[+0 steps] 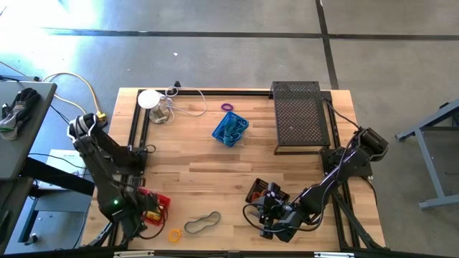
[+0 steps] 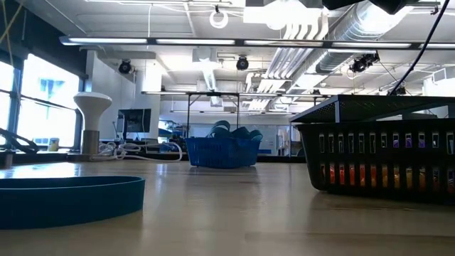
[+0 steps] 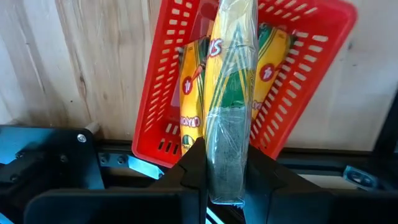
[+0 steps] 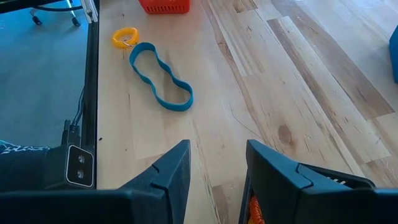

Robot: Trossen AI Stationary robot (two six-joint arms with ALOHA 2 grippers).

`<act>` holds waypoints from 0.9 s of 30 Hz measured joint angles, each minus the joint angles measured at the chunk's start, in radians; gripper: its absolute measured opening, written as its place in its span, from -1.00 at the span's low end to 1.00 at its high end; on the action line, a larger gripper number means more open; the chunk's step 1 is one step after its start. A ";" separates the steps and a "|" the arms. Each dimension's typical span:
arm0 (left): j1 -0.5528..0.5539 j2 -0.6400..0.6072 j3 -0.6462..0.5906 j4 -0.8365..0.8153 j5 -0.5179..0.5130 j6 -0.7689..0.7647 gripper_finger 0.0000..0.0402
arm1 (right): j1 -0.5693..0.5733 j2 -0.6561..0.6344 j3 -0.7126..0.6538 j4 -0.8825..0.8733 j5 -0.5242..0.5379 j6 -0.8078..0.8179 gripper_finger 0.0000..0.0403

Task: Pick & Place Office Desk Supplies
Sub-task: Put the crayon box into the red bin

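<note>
My left gripper (image 3: 227,180) is at the table's near left corner, above a red mesh basket (image 1: 159,206). It is shut on a plastic-wrapped yellow crayon pack (image 3: 230,93). Two more crayon packs (image 3: 189,93) lie in the red basket (image 3: 311,68). My right gripper (image 4: 217,168) stands open near the front edge, beside a small black basket (image 1: 258,190), with nothing between its fingers. A teal band loop (image 1: 203,224) and an orange ring (image 1: 174,234) lie flat between the two arms. A blue basket (image 1: 230,129) and a purple ring (image 1: 227,107) sit farther back. My left gripper pinches one end of the crayon pack (image 3: 227,158) between its two fingers (image 3: 196,171), coming from above and pointing down. The pack hangs below the fingers with its other end over the red basket. Whether that end touches the packs inside, I cannot tell.
A large flat black mesh tray (image 1: 300,118) stands at the back right. A white round disc with cables (image 1: 149,100) is at the back left. A black frame rail (image 1: 215,92) runs along the table's edges. Bare wood lies in the middle of the table (image 1: 215,168).
</note>
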 joint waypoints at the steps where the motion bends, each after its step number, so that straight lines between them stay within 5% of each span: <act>1: -0.004 0.010 0.000 -0.002 0.001 0.000 -0.73 | 0.000 0.000 0.000 0.000 0.000 -0.002 -0.29; 7: -0.030 0.054 0.000 -0.090 0.079 0.058 -0.73 | 0.000 0.000 0.000 0.000 0.000 -0.007 -0.29; 27: -0.031 0.060 0.001 -0.063 0.004 0.120 -0.70 | 0.000 0.000 0.000 -0.001 0.000 -0.003 -0.29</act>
